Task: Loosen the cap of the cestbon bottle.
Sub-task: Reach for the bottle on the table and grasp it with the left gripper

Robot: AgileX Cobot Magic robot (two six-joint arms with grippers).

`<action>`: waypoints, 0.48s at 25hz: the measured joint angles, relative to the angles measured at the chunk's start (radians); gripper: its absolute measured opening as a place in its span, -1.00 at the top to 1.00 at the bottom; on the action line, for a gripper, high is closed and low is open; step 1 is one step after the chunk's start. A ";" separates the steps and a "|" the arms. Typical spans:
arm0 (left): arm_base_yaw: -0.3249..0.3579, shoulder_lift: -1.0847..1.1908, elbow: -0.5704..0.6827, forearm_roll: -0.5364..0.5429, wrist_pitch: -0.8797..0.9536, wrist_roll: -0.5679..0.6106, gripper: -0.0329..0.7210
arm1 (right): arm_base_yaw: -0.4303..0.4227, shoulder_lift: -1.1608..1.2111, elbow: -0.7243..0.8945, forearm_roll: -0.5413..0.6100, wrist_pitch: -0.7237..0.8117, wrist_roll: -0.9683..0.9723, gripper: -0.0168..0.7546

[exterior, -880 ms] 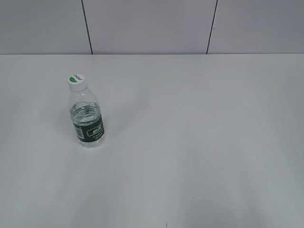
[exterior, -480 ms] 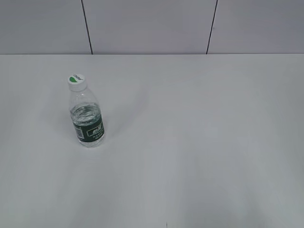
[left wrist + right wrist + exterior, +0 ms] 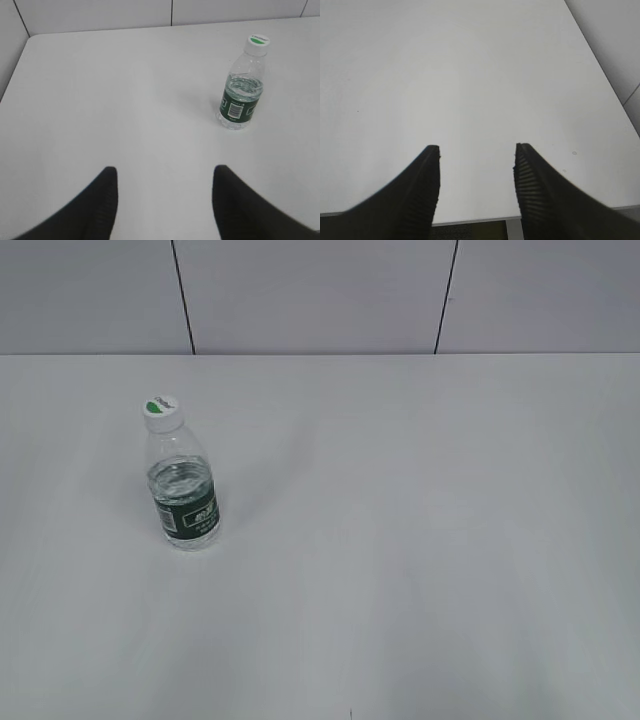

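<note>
You've got both grippers, left (image 3: 164, 172) & right (image 3: 476, 150), parted w/ nothing held, since cestbon bottle (image 3: 183, 485) stands upright, cap (image 3: 160, 412) on, untouched.

table (image 3: 420, 540): white, matte | wall (image 3: 310, 295): grey panels, dark vertical seams

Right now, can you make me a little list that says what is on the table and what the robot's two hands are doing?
table: white table, with one bottle on it
bottle: cestbon bottle stands upright on the left side, some water inside, dark green label low down
cap: white cap with a green mark, on the bottle
left gripper: left gripper open, holding nothing, bottle ahead of it to the right
right gripper: right gripper open, holding nothing, over bare table near the edge
touching the bottle: nothing
</note>
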 joint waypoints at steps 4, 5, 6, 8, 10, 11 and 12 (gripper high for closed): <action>0.000 0.000 0.000 -0.008 0.000 0.000 -0.10 | 0.000 0.000 0.000 0.000 0.000 0.000 -0.01; 0.000 0.000 0.000 -0.008 0.000 0.000 -0.10 | 0.000 0.000 0.000 0.000 0.000 0.000 -0.01; 0.000 0.000 0.000 -0.015 0.000 0.000 -0.10 | 0.000 0.000 0.000 0.000 0.000 0.000 -0.01; 0.000 0.000 0.000 -0.013 0.000 0.000 -0.10 | 0.000 0.000 0.000 0.000 0.000 0.000 -0.01; 0.000 0.000 0.000 -0.001 -0.001 0.000 -0.10 | 0.000 0.000 0.000 0.000 0.000 0.000 -0.01; 0.000 0.000 0.000 0.000 -0.003 0.000 -0.10 | 0.000 0.000 0.000 0.000 0.000 0.000 -0.01; 0.000 0.000 -0.001 0.007 -0.012 0.000 -0.10 | 0.000 0.000 0.000 0.000 0.000 0.000 -0.01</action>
